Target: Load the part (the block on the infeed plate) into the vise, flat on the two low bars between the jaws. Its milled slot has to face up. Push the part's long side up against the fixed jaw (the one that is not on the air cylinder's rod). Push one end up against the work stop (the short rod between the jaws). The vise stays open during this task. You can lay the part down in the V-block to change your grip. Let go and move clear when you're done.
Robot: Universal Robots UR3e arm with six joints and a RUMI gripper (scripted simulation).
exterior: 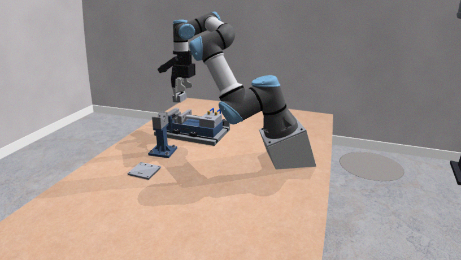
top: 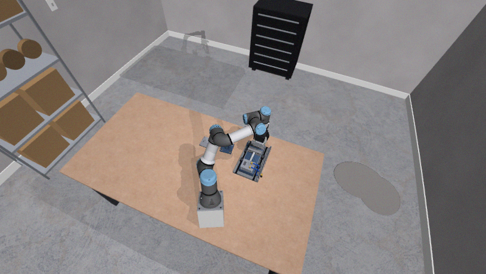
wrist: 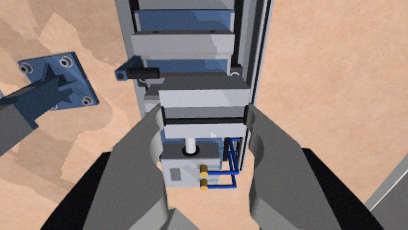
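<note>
My gripper (top: 261, 139) (exterior: 179, 92) (wrist: 204, 104) is shut on the part, a grey block (top: 258, 143) (exterior: 179, 97) (wrist: 205, 98), by its two ends. Its milled slot faces up, towards the wrist camera. The part hangs level above the vise (exterior: 196, 129), clear of it. In the wrist view the part hides the moving jaw; the grey fixed jaw (wrist: 182, 45) shows beyond it, and the black work stop (wrist: 144, 73) sticks in from the left side. The air cylinder (wrist: 192, 165) shows below the part. The low bars are mostly hidden.
The V-block (exterior: 159, 122) stands on a blue post beside the vise; its blue foot (wrist: 62, 82) shows left in the wrist view. The infeed plate (exterior: 144, 170) (top: 203, 142) lies beyond it and carries no part. Blue hoses (wrist: 220, 173) with brass fittings sit on the cylinder.
</note>
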